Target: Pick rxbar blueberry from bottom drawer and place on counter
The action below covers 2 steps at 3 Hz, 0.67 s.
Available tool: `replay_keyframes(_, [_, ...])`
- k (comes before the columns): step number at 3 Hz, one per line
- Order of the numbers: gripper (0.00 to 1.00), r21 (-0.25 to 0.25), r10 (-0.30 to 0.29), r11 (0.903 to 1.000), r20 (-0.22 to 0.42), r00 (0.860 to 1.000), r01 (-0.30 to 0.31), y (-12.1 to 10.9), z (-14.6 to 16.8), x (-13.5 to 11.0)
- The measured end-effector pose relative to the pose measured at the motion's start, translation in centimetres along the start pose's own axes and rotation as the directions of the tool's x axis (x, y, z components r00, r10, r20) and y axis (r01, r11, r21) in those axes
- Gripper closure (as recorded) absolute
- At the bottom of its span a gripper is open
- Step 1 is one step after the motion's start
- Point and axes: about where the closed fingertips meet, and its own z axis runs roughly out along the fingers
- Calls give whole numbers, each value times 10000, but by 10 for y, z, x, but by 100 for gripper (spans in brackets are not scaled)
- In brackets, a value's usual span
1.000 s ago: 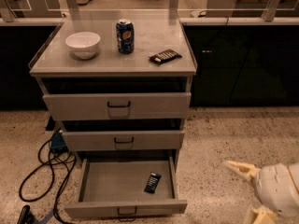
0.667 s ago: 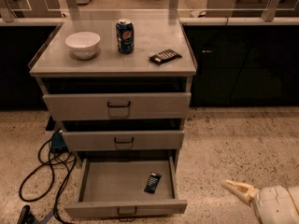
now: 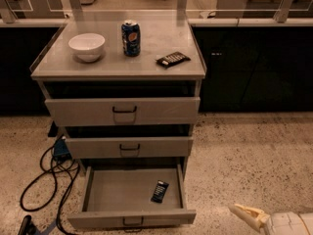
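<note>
The rxbar blueberry (image 3: 159, 191) lies flat in the open bottom drawer (image 3: 132, 218), toward its right side, dark-wrapped and angled slightly. Above, the pale grey counter (image 3: 146, 65) tops the drawer cabinet. My gripper (image 3: 248, 215) shows only as a cream tip with a white body at the bottom right corner. It hangs over the speckled floor, to the right of the drawer and well apart from the bar. Nothing is seen in it.
On the counter stand a white bowl (image 3: 87, 46), a blue soda can (image 3: 130, 37) and a dark bar with white markings (image 3: 172, 58). The two upper drawers (image 3: 122, 110) are slightly ajar. Black cables (image 3: 44, 180) loop on the floor at left. Dark benches stand behind.
My gripper has dropped lower toward the frame's bottom edge, so less of it shows. The bar, the drawers and the counter items have not moved.
</note>
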Motion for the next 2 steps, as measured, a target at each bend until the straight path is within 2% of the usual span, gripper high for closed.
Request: replay_keyframes(2, [0, -217, 208, 9996, 386, 9990, -200, 4, 4, 10])
